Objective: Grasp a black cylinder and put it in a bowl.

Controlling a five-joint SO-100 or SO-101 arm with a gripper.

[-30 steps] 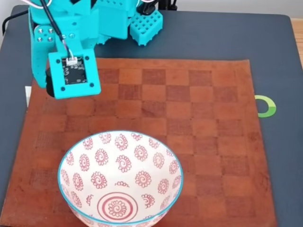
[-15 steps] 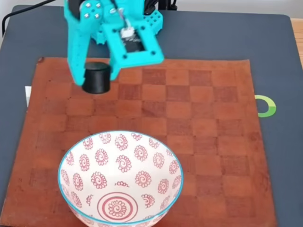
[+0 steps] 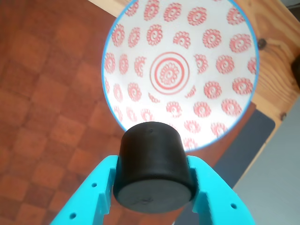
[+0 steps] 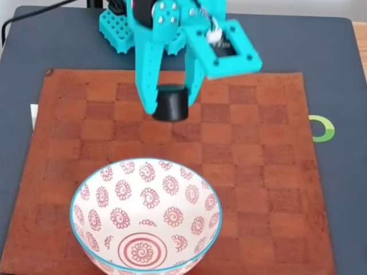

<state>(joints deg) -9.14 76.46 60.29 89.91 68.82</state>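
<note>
— What have you got hold of?

— My turquoise plastic two-finger gripper (image 4: 170,106) is pinching the small matte black cylinder (image 4: 170,103), one finger pressed against each side of it. In the wrist view the cylinder (image 3: 152,166) sits squarely between my two fingers (image 3: 89,197), its flat end facing the camera

— And where is that above the table?

— In the fixed view I hold it over the brown leather checkerboard mat (image 4: 258,172), in the upper middle part of the mat. Whether it touches the mat I cannot tell from that view

— Where is the bowl?

— The large round white ceramic bowl with red spiral motifs and a light blue rim (image 4: 73,223) stands on the near part of the mat, at the bottom of the fixed view, left of centre. The cylinder is apart from it, farther up the picture. In the wrist view the bowl (image 3: 187,42) lies just beyond the cylinder, whose far edge overlaps the blue rim in the picture

— Anything between the two?

— Only bare checkered mat in the fixed view. Nothing lies in the bowl

— What else is around?

— The mat lies on a dark grey pad (image 4: 287,46). A green ring mark (image 4: 324,129) shows on the pad just off the mat's right edge. My turquoise base (image 4: 117,28) sits at the top. In the wrist view pale wood (image 3: 281,56) shows past the bowl
</note>
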